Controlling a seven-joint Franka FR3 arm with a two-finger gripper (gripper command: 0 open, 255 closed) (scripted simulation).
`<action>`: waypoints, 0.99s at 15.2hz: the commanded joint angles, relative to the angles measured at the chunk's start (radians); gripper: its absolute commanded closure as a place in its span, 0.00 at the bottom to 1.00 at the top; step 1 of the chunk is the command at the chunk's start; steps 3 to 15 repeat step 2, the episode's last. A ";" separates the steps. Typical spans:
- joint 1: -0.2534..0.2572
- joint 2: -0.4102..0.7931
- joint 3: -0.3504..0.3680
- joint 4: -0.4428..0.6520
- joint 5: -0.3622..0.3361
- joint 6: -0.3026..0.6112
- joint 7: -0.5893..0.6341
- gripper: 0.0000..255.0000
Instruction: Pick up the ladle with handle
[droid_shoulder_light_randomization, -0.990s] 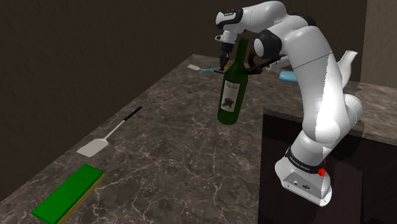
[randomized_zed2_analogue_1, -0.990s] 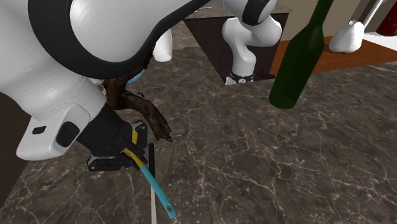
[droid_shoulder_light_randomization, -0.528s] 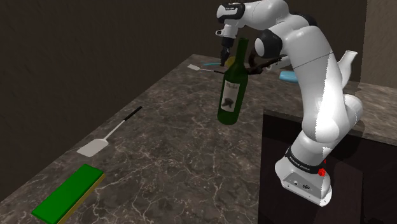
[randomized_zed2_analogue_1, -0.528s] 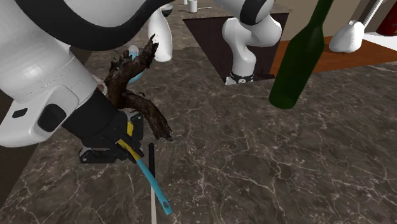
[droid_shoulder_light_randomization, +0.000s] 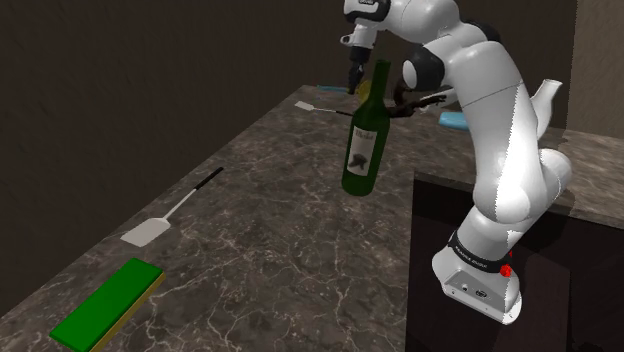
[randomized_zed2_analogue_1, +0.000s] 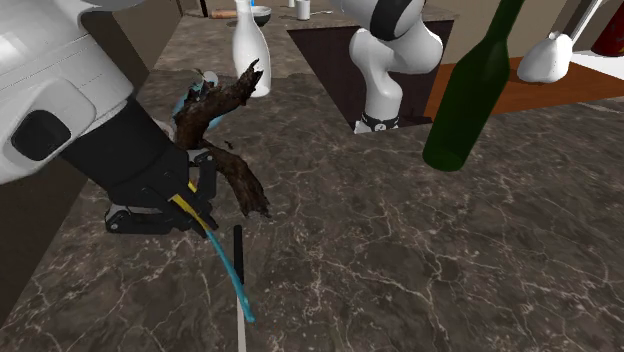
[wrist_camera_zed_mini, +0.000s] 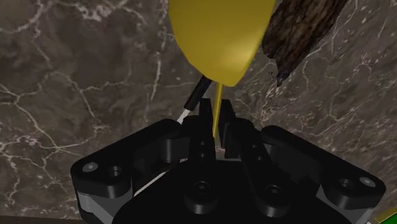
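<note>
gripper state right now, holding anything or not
Gripper: closed, holding the ladle by its thin yellow stem.

text: none legible | wine bottle label: dark mark, lettering unreadable

Likely a kitchen, given marble counter, wine bottle, spatula

A gnarled branch crowds just beside the ladle in my gripper; the counter lies bare on the opposite side.
</note>
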 joint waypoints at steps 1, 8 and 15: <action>-0.006 0.005 0.002 0.024 0.002 -0.017 0.007 1.00; -0.006 0.004 0.002 0.024 0.002 -0.017 0.007 1.00; -0.006 0.004 0.002 0.024 0.002 -0.017 0.007 1.00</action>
